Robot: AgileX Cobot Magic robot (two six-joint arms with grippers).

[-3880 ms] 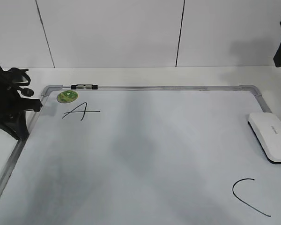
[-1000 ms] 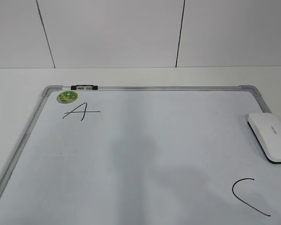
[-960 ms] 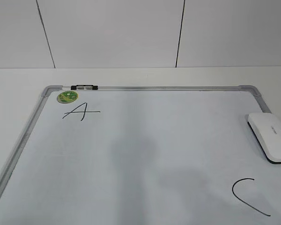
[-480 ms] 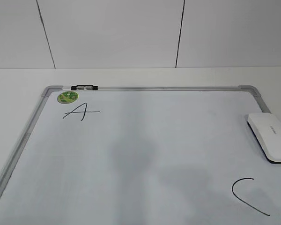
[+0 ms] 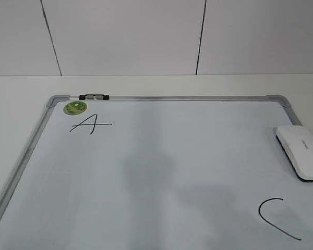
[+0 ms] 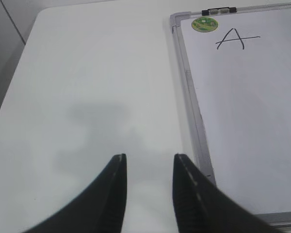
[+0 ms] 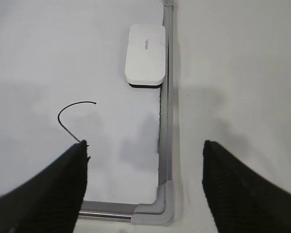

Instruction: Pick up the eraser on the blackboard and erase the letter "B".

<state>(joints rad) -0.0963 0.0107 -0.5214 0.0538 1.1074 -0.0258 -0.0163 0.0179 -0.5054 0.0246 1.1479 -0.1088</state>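
The white eraser (image 5: 301, 151) lies on the blackboard (image 5: 161, 156) against its right frame; it also shows in the right wrist view (image 7: 145, 56). No letter "B" shows on the board; only a black "A" (image 5: 90, 125) and a black "C" (image 5: 276, 216) are drawn there. Neither gripper shows in the exterior view. My left gripper (image 6: 148, 162) is open and empty above the bare table left of the board's frame. My right gripper (image 7: 144, 148) is wide open and empty above the board's near right corner, well short of the eraser.
A small black-and-clear marker (image 5: 94, 97) sits on the top frame and a round green sticker (image 5: 75, 108) is in the top left corner. White table surrounds the board (image 6: 87, 87). A white panelled wall stands behind.
Both arms seen at the exterior view's edges 3.9 s ago have left that view. The eraser stays still within the last second. Shadows on the board have moved.
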